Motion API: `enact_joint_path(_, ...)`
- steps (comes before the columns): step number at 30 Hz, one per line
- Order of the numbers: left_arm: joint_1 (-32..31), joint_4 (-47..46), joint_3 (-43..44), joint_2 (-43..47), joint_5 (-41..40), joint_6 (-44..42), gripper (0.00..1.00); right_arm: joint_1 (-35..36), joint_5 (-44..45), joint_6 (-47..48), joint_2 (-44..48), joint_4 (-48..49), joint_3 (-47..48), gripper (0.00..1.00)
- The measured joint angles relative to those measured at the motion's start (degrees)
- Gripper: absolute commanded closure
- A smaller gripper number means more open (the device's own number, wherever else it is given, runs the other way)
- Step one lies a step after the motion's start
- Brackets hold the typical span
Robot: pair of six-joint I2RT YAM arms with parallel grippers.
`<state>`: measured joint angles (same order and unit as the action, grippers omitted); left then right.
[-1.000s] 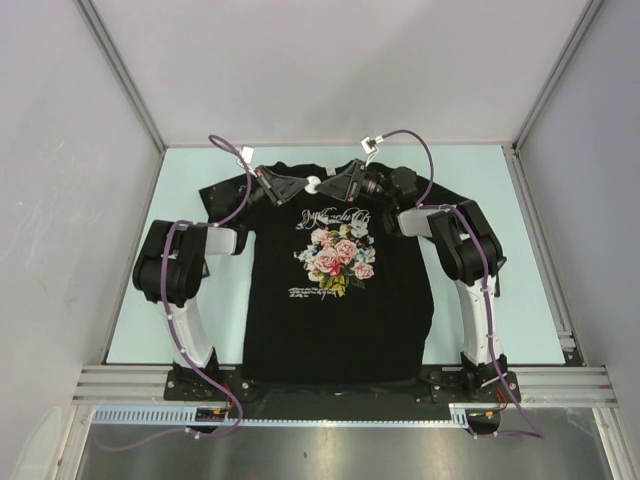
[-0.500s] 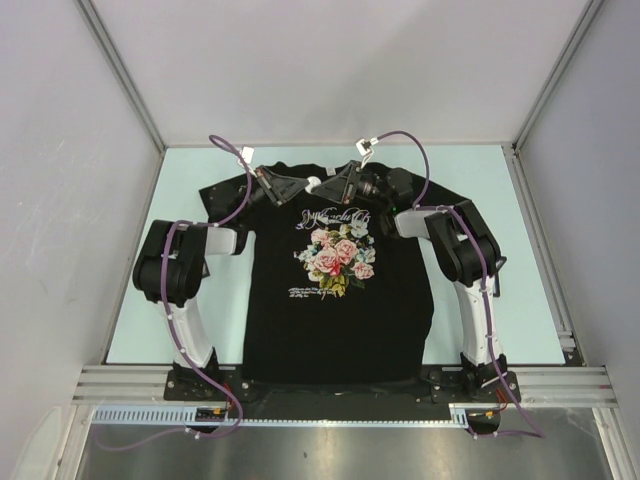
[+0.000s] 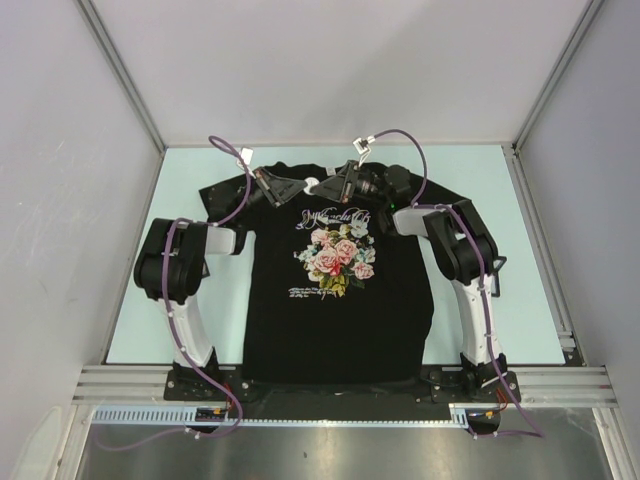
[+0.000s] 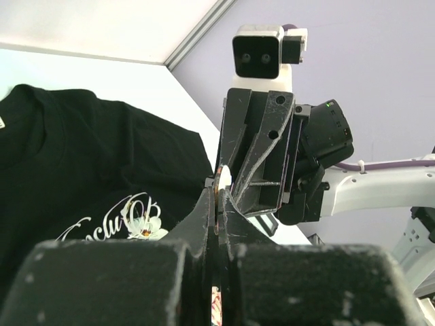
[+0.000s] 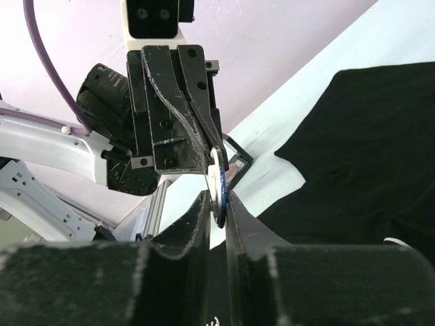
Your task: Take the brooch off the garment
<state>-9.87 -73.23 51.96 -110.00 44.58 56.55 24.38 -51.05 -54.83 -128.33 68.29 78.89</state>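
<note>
Over the garment collar on the table: left hand clenched, right hand closing around brooch.

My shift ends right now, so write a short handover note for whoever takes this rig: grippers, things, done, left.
Left gripper: shut on the brooch, a small white disc, by its edge.
Right gripper: jaws narrow around the same disc; a firm grip cannot be confirmed.
T-shirt: flat on the table, both grippers above its collar area.
Done: brooch reached; no cloth seen hanging from it.
To do: confirm it is free, then carry it off the T-shirt.
</note>
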Motion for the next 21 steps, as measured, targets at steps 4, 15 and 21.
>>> enact_joint_path(4, 0.3, 0.0, 0.0, -0.5, 0.5, 0.0, 1.00, 0.0, -1.2, -0.9, -1.0, -0.8, 1.5, 0.88)
enact_joint_path(15, 0.5, 0.1, 0.4, -0.6, 1.0, -1.4, 1.00, 0.0, -3.1, -2.1, -2.4, -2.1, 4.1, 0.91)
enact_joint_path(21, 0.5, 1.8, 0.9, -0.3, 0.9, -4.7, 1.00, 0.0, -3.5, -2.1, -2.6, -4.3, 5.1, 0.93)
